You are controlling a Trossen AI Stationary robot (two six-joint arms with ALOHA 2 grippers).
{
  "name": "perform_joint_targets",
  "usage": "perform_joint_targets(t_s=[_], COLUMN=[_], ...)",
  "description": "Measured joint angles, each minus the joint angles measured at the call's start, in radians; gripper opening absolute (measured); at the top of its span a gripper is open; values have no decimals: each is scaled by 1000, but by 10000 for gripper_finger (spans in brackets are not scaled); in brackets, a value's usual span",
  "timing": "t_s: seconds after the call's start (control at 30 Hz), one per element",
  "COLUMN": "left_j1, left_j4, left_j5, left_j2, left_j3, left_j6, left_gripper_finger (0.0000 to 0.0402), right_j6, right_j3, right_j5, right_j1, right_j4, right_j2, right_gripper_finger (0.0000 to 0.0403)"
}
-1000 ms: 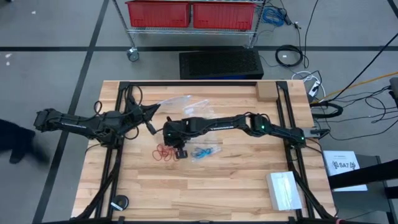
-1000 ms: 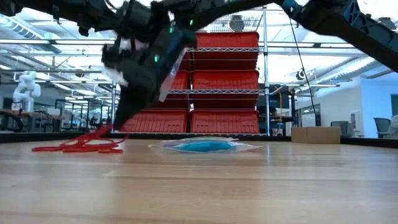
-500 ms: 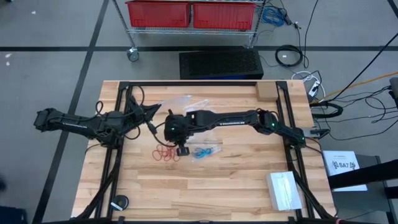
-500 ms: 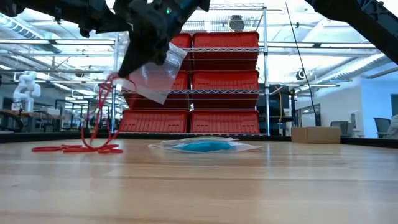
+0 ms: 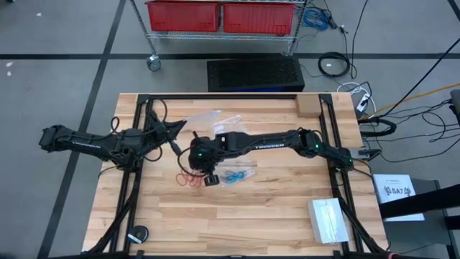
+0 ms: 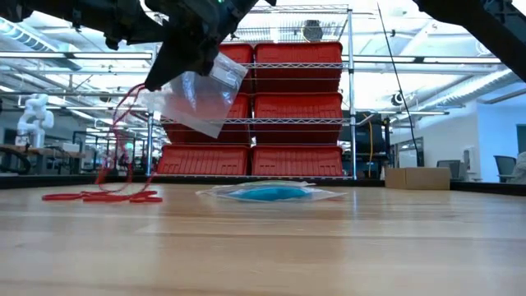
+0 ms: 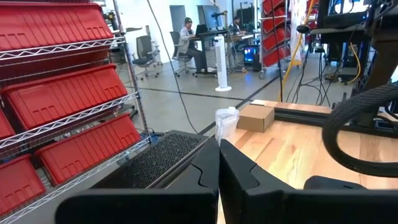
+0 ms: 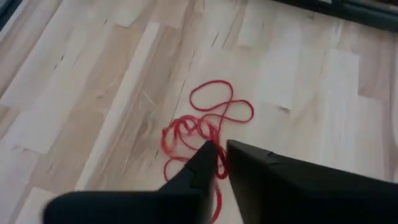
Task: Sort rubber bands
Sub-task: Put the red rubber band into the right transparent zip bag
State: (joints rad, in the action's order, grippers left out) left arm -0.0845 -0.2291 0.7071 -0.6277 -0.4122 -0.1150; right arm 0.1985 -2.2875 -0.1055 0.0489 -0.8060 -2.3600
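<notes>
The red rubber bands lie mostly in a loose tangle on the counter, left of centre. In the low view a few red strands rise from the heap toward the right gripper, which hangs over the pile. The right wrist view shows its fingers close together with only a thin gap, a red strand running between the tips, so a few loops seem pinched there. A clear plastic bag dangles just beside that gripper in the low view; the left gripper is holding it up.

The blue rubber bands rest just right of the red heap, seemingly already inside a flat clear bag on the counter. No green cluster can be made out.

The left gripper waits at the counter's left edge, fingers pressed together on the dangling plastic bag.

By my judgement blue is finished, red is midway with most loops unbagged, and green remains unaccounted for.
</notes>
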Motion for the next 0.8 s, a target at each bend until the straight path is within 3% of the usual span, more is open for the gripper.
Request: perform_joint_targets(t_s=[0.23, 0.37, 0.53, 0.8], left_j1=[0, 0, 0, 0], left_j4=[0, 0, 0, 0], left_j5=[0, 0, 0, -1], left_j2=[0, 0, 0, 0], left_j3=[0, 0, 0, 0], left_j6=[0, 0, 0, -1], left_gripper_finger=[0, 0, 0, 0], right_j6=[-3, -4, 13, -46], right_j3=[0, 16, 126, 297], right_j5=[2, 2, 2, -95], right_j1=[1, -13, -25, -14], right_j4=[-6, -73, -61, 189], right_j2=[0, 0, -2, -2], right_gripper_finger=[144, 181, 190, 173])
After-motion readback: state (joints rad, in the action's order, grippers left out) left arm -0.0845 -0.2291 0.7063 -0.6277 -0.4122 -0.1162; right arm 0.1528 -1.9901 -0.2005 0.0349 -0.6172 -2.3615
